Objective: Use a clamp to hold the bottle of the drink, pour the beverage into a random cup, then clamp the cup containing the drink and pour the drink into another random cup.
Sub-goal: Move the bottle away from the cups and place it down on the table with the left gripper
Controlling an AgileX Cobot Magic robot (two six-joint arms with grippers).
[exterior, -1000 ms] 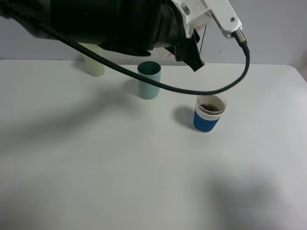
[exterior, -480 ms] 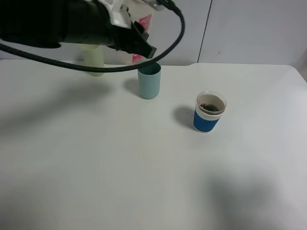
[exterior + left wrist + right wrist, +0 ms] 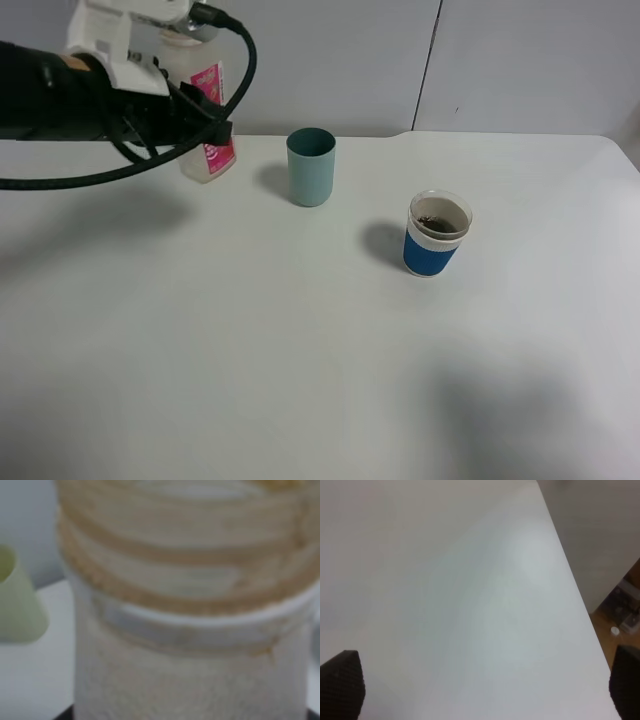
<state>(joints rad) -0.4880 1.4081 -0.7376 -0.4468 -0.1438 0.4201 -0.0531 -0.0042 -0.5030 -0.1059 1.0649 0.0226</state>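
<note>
The bottle of the drink (image 3: pixel 212 150), clear with a pink label, is held upright at the back left of the table, and my left gripper (image 3: pixel 196 118) is shut on its upper body. Up close its ribbed neck (image 3: pixel 190 630) fills the left wrist view. I cannot tell whether its base touches the table. The blue-sleeved cup (image 3: pixel 437 234) right of centre holds dark brown beverage. The teal cup (image 3: pixel 311 166) stands between bottle and blue cup. My right gripper (image 3: pixel 482 687) is open over bare white table, out of the exterior high view.
A pale yellow-green cup (image 3: pixel 20 605) stands just behind the bottle; the arm hides it from the high camera. The table's right edge (image 3: pixel 580 595) runs close by the right gripper, with floor beyond. A grey wall (image 3: pixel 500 60) backs the table.
My left arm has swung from above the teal cup over to the back left, carrying the bottle. The bottle has gone from tilted to upright. The cups have not moved.
</note>
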